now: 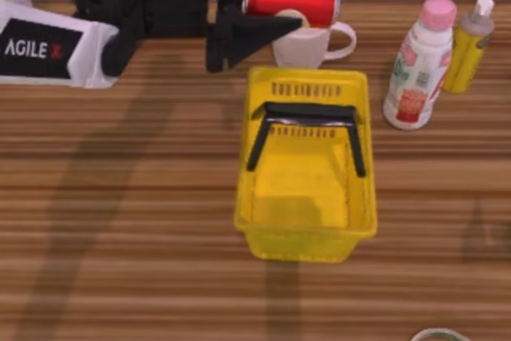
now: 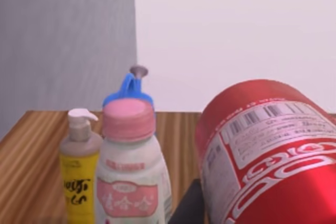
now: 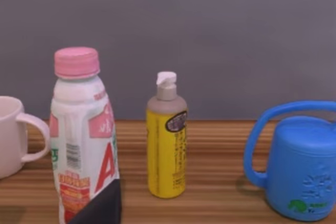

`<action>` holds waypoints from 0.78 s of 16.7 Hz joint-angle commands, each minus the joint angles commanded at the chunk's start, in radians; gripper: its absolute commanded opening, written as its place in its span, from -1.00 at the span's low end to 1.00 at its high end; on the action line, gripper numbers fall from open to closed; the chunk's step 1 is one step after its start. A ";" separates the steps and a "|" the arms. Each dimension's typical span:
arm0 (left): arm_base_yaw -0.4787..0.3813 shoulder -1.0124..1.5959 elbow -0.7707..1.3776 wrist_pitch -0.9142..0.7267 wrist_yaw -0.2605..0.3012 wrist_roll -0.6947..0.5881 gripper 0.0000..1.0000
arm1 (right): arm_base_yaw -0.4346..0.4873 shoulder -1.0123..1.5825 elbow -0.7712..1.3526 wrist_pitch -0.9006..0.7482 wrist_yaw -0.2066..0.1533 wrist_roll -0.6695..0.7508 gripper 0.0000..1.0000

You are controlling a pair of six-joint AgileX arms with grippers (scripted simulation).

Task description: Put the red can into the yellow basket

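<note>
The red can (image 1: 291, 1) lies on its side in the air over a white mug (image 1: 307, 45), just beyond the far rim of the yellow basket (image 1: 307, 85). My left gripper (image 1: 267, 12) is shut on the can, reaching in from the top view's upper left. In the left wrist view the red can (image 2: 268, 156) fills the near side, with its barcode label showing. The basket stands mid-table, its black handles (image 1: 307, 113) folded across the top and nothing inside. My right arm is out of the top view; a dark part of my right gripper (image 3: 102, 209) shows in its wrist view.
A pink-capped white bottle (image 1: 419, 65) and a yellow pump bottle (image 1: 469, 47) stand to the right of the basket. A blue watering can (image 3: 302, 161) sits farther right. A pale rim (image 1: 435, 335) shows at the front edge.
</note>
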 joint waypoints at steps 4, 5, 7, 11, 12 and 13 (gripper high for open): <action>0.011 0.112 -0.023 0.141 0.001 -0.004 -1.00 | 0.000 0.000 0.000 0.000 0.000 0.000 1.00; 0.013 0.145 -0.031 0.187 0.001 -0.005 -1.00 | 0.000 0.000 0.000 0.000 0.000 0.000 1.00; 0.017 0.201 -0.046 0.260 0.002 -0.007 -1.00 | 0.000 0.000 0.000 0.000 0.000 0.000 1.00; 0.020 0.230 -0.054 0.294 0.001 -0.007 -1.00 | 0.000 0.000 0.000 0.000 0.000 0.000 1.00; 0.020 0.230 -0.054 0.294 0.001 -0.007 -1.00 | 0.000 0.000 0.000 0.000 0.000 0.000 1.00; 0.020 0.230 -0.054 0.294 0.001 -0.007 -1.00 | 0.000 0.000 0.000 0.000 0.000 0.000 1.00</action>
